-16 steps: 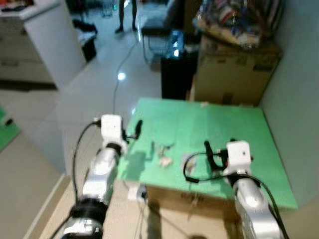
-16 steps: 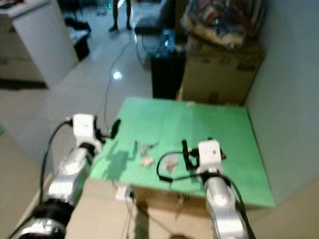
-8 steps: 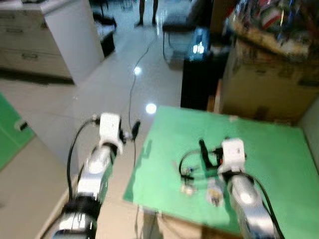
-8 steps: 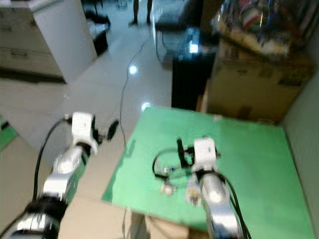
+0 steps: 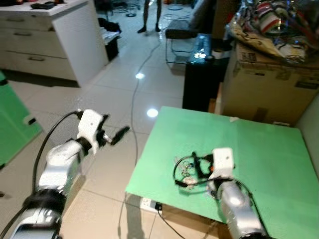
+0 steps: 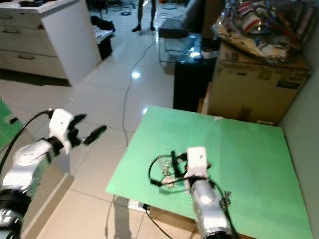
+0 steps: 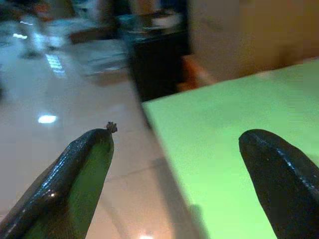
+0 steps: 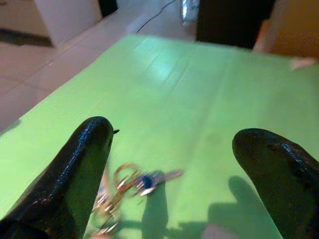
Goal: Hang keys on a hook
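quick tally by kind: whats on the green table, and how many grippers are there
Bunches of keys on the green table: 2
Grippers: 2, the right gripper open above the keys, the left gripper open beside the table's edge, above the floor
Total: 4

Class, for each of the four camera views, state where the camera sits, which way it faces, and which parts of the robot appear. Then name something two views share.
Left eye view: head, looking forward and down at the green table, keys; both arms show.
Right eye view: same scene, slightly shifted.
Left wrist view: along the open left gripper, over floor beside the table edge.
Right wrist view: along the open right gripper, above the keys.
Shared: right wrist and eye views both show the keys.
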{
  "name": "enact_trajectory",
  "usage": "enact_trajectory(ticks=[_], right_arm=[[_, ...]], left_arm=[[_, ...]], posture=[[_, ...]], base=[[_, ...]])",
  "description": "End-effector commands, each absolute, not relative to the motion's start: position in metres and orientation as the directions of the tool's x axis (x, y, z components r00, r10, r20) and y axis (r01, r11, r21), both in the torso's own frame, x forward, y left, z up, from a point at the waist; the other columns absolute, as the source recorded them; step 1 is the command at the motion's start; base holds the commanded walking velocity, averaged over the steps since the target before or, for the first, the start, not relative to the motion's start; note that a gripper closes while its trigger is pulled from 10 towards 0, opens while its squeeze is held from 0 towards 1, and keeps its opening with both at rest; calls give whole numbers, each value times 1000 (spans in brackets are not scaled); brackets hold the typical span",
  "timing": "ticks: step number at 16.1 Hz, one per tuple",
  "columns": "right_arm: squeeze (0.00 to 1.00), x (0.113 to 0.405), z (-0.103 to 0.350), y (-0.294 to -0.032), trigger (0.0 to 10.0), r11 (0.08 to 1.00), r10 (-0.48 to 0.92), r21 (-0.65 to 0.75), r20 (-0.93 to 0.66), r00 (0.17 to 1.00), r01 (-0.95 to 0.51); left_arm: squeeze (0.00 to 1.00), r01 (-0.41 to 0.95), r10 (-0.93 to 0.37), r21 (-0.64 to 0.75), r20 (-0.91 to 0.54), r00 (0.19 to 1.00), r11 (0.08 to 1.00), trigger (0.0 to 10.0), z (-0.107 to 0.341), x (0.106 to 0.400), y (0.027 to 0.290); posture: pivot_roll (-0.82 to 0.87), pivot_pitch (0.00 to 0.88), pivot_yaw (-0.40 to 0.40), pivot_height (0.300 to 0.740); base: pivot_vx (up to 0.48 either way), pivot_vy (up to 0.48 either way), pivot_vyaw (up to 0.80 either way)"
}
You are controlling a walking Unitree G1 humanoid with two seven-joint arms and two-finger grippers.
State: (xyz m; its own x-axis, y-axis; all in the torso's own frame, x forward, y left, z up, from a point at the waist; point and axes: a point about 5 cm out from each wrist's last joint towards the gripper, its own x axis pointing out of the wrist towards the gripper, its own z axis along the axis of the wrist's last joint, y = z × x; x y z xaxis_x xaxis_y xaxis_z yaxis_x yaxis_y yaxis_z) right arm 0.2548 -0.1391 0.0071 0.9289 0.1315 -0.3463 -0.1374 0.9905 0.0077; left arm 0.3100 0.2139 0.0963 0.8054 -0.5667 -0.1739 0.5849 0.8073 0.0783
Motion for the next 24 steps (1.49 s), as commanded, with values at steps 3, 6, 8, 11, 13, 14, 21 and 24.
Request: enact_trajectory(ticks=[3, 6, 8, 11, 13, 14, 21, 24], right_arm=[[0, 249, -5, -126, 10000, 977, 184, -29, -367, 912, -209], [0, 244, -11, -123, 10000, 974, 194, -30, -395, 898, -223], [0, 236, -19, -124, 10000, 972, 192, -43, -420, 887, -231], [0, 235, -23, -127, 10000, 973, 189, -38, -432, 882, -227], [0, 234, -25, -130, 10000, 973, 192, -30, -448, 873, -229], [0, 234, -26, -129, 10000, 971, 205, -16, -454, 867, -238], [0, 238, -27, -121, 10000, 956, 258, -7, -460, 850, -294], [0, 238, -33, -119, 10000, 960, 263, 50, -499, 826, -276]], left_arm=[[0, 737, -725, 3, -177, 665, 676, 10000, 90, 283, 199], [0, 804, -805, -84, -163, 571, 588, 10000, 88, 260, 187], [0, 841, -846, -120, -165, 507, 527, 10000, 82, 249, 175], [0, 831, -844, -155, -151, 515, 535, 10000, 77, 247, 166], [0, 821, -841, -187, -149, 520, 540, 10000, 72, 242, 159], [0, 818, -842, -201, -146, 519, 539, 10000, 71, 238, 157], [0, 796, -823, -209, -125, 554, 568, 10000, 76, 236, 154], [0, 793, -821, -213, -132, 556, 571, 10000, 75, 233, 154]], posture=[[-7, 40, 80, 740], [-6, 64, 67, 740], [-16, 74, 53, 740], [-40, 85, 37, 740], [-55, 90, 25, 740], [-62, 96, 23, 740], [-51, 99, 18, 740], [-38, 99, 19, 740]], base=[[0, 0, 0], [0, 0, 0], [0, 0, 0], [0, 0, 0], [0, 0, 0], [0, 0, 0], [0, 0, 0], [0, 0, 0]])
